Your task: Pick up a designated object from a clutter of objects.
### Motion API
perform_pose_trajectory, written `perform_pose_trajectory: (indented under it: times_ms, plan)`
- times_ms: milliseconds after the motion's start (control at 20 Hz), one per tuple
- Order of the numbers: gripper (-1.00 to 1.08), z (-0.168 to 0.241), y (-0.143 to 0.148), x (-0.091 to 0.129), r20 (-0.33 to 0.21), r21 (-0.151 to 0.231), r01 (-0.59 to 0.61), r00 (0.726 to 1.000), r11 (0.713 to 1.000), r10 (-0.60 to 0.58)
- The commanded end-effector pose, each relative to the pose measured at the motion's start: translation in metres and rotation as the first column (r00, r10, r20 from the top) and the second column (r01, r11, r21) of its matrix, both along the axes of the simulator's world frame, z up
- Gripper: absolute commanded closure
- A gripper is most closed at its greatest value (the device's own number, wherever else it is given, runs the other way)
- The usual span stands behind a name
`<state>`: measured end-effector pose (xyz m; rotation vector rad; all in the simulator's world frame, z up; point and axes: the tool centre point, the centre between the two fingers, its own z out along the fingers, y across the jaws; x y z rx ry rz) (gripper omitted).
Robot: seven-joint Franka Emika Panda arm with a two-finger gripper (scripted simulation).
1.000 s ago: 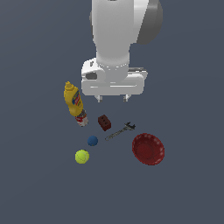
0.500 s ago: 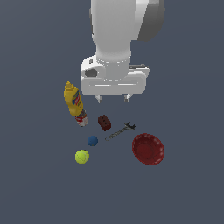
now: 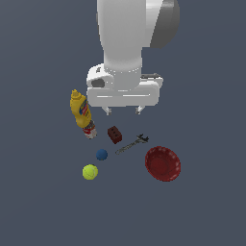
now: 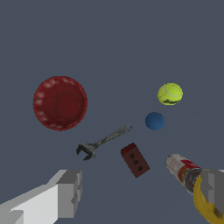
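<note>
Exterior view: arm hangs high over the clutter, gripper point(image 3: 123, 111) empty w/ fingers spread apart, nothing between them. Wrist view agrees, both fingertips point(image 4: 70, 192) sit wide at the frame edges.

Landmark = blue ball point(image 3: 101, 154). Tennis ball point(image 3: 90, 172) lies just beside it, toward the camera and a bit to the exterior view's left, not touching. Brick-like block point(image 3: 114, 134) sits behind the blue ball; wrench point(image 3: 131, 144) to its right in that view; red bowl point(image 3: 163, 164) well off to the right; mustard bottle point(image 3: 82, 114) lying tilted, behind and left.

Handling, my guess: tennis ball is light, fuzzy felt over springy rubber, so grip should be decent and it gives a little under squeeze. Not fragile. Main risk = it's round and rolls if nudged off-centre. Best to pinch across the widest part, fingers coming straight down, on an axis that keeps a finger out of the gap to the blue ball.

Materials: blue ball smooth, matte. Block dark red w/ small holes on one face point(image 4: 135, 160). Wrench grey metal, thin, flat. Bowl shallow, round, dimpled rim. Bottle glossy yellow plastic w/ printed label.
</note>
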<state>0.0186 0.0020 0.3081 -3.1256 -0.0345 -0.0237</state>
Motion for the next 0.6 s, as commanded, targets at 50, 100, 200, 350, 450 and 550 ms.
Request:
perform_pose_trajectory:
  times_ms: [50, 100, 200, 350, 450, 550]
  plan:
    - [-0.92, -0.009, -0.006, 0.009, -0.002, 0.003, 0.034, 0.999, 0.999, -0.034]
    - [-0.92, -0.012, -0.009, 0.012, -0.002, 0.004, 0.046, 0.999, 0.999, -0.046]
    - [-0.92, -0.02, -0.015, 0.019, -0.004, 0.006, 0.075, 0.997, 0.997, -0.075]
    - [-0.92, -0.035, -0.025, 0.032, -0.006, 0.009, 0.128, 0.992, 0.992, -0.128]
    - [-0.92, -0.047, -0.034, 0.041, -0.008, 0.01, 0.169, 0.986, 0.986, -0.169]
    - [-0.92, -0.062, -0.044, 0.051, -0.01, 0.011, 0.215, 0.977, 0.977, -0.215]
